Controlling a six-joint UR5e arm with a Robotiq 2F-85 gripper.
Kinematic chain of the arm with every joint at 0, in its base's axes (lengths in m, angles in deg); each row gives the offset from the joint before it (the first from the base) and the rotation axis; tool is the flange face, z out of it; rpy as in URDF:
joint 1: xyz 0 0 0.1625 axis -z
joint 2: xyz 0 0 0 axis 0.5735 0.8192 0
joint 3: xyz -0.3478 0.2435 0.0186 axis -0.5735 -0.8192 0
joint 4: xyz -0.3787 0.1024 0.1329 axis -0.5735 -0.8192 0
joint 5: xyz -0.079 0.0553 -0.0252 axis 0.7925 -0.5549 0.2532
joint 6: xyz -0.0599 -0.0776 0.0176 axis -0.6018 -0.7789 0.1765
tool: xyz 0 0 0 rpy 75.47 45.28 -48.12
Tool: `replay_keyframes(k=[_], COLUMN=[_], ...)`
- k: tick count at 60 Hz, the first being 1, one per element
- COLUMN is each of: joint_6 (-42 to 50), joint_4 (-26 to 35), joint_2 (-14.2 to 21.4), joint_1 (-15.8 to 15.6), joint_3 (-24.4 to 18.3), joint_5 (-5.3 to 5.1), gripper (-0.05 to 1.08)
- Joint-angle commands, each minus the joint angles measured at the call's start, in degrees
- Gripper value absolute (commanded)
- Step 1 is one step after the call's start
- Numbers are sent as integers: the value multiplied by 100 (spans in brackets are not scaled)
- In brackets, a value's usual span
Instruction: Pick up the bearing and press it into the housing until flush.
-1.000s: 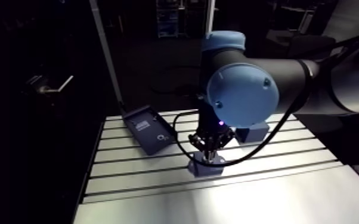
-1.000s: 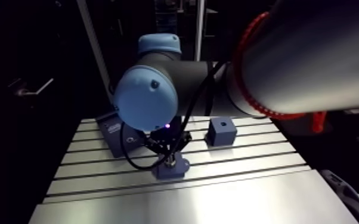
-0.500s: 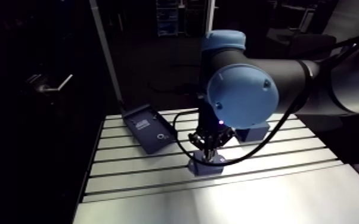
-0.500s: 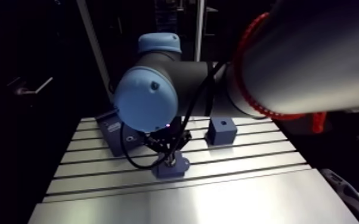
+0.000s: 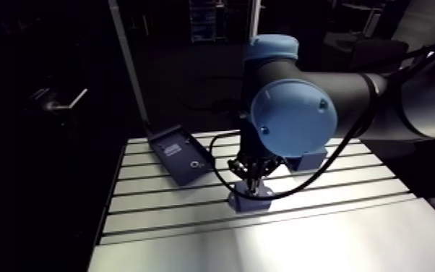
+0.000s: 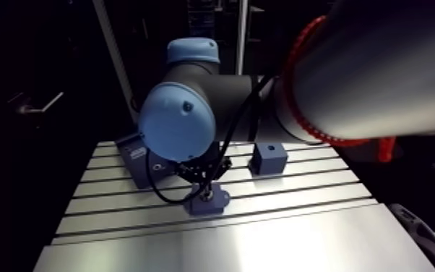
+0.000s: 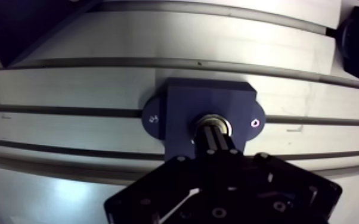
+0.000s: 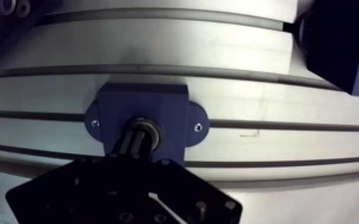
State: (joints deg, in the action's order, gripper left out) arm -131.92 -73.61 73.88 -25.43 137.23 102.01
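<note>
Housing: dark blue block with a rounded ear and a small hole on each side; lies flat on the bench, across one slot.
Bearing: bright metal ring, axis upright, in the housing's centre bore, under my gripper.

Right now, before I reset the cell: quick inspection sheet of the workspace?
surface: slotted table, bare metal.
job's things: blue housing lies flat on the table across a slot; bearing sits in its hole, cannot tell if flush.
clutter: flat blue plate and blue block further back, both apart from the housing.
grippers: gripper straight over the bearing, jaws together, tips on it.
cables: black cable hanging in a loop by the gripper.
surroundings: metal posts and shelving in the dark room behind the table.
</note>
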Motion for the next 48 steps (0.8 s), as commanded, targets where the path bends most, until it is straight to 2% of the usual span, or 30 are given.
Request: replay_keyframes(k=[1, 48], joint_6=[-2, -3], joint_4=[-3, -3], joint_2=[-7, -15], joint_1=[0, 10], joint_3=[0, 44], joint_5=[4, 13], gripper=[107, 107])
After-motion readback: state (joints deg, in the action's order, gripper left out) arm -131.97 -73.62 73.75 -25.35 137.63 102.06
